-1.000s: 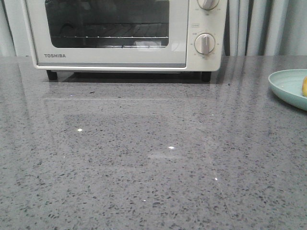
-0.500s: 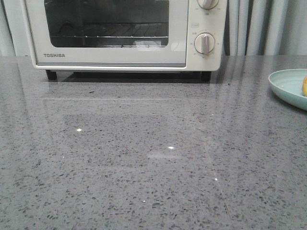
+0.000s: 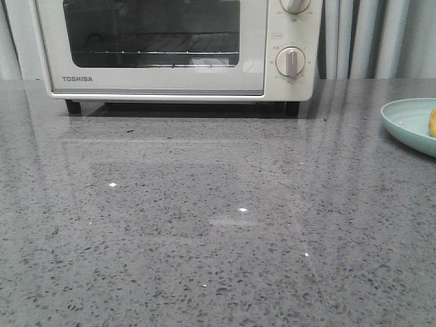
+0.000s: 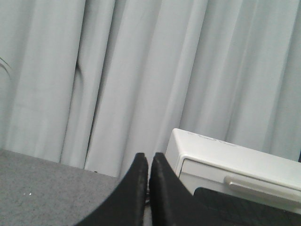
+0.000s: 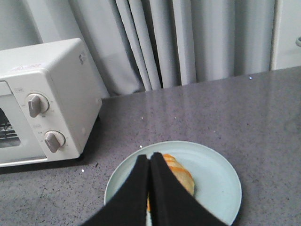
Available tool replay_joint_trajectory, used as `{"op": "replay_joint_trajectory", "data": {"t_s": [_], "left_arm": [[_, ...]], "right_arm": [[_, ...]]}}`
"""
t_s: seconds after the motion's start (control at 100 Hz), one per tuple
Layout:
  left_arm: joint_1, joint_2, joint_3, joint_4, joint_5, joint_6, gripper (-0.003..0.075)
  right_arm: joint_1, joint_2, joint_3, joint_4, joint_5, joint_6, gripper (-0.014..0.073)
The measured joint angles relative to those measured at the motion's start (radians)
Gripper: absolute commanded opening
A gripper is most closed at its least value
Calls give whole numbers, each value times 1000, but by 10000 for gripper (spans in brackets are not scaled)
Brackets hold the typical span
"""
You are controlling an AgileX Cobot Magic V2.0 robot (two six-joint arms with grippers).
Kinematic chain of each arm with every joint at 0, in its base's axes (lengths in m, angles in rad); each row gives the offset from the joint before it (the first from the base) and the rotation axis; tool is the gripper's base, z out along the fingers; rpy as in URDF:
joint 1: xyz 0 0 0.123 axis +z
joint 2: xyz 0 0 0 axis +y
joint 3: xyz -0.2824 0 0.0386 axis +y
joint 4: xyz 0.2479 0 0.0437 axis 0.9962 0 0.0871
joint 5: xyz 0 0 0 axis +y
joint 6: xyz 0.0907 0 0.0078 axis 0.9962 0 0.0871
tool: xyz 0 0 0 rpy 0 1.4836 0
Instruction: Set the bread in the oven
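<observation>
The cream-white oven (image 3: 157,82) stands at the back of the grey table with its glass door closed and the wire rack showing behind the glass. The golden bread (image 5: 181,175) lies on a pale green plate (image 5: 218,183). In the front view only a sliver of the bread (image 3: 432,122) shows at the right edge. My right gripper (image 5: 149,157) hovers over the plate, shut and empty, with its fingers hiding part of the bread. My left gripper (image 4: 148,157) is shut and empty, off the oven's (image 4: 221,160) left corner. Neither gripper appears in the front view.
The plate (image 3: 409,122) sits at the table's right edge, right of the oven (image 5: 51,94). Two round knobs (image 5: 54,140) are on the oven's right side. Grey curtains (image 4: 117,70) hang behind the table. A wide stretch of countertop (image 3: 218,225) lies before the oven.
</observation>
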Motion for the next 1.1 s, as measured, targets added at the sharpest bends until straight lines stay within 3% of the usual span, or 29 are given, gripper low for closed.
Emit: {"op": "replay_joint_trajectory", "data": {"t_s": [0.22,0.6,1.1], "left_arm": [[-74,202,-188,0,23,6,-21],[-480,592,-429,42,19,121,-21],[-509,1063,-720,9,25,129,-21]], "right_arm": [[15,157,-171,7,151,0,-48],[202,272,-309,46,218,0,-48],[229,274,-318,49,241,2,-48]]}}
